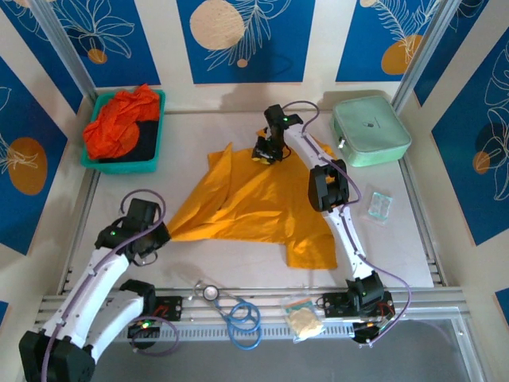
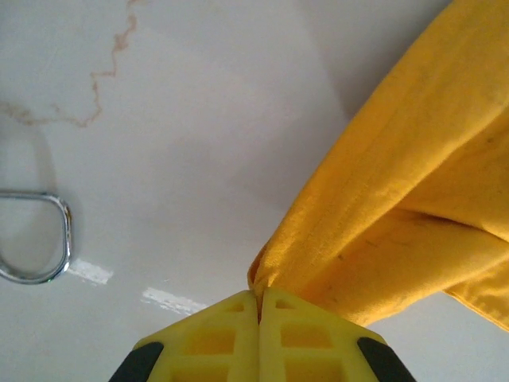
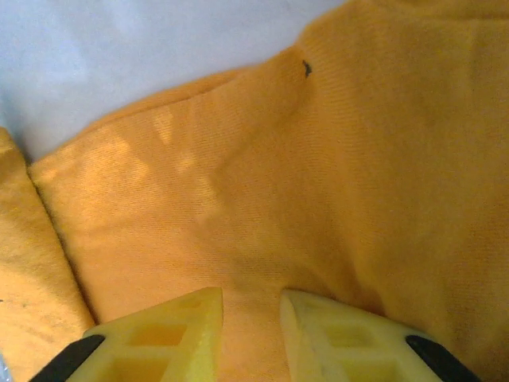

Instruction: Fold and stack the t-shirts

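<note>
Mustard-yellow t-shirt lying between the left gripper and the right gripper.

The shirt is spreading across the middle of the table, fanning toward two o'clock from the left gripper, whose jaws are pressing tight together on a bunched corner of it. The right gripper is sitting at the shirt's twelve o'clock edge, jaws standing a little apart over the cloth, fingertips down against it. The left arm is reaching low from seven o'clock; the right arm is stretching long from five o'clock. Red-orange t-shirts are sitting heaped in the teal tray at ten o'clock.
</note>
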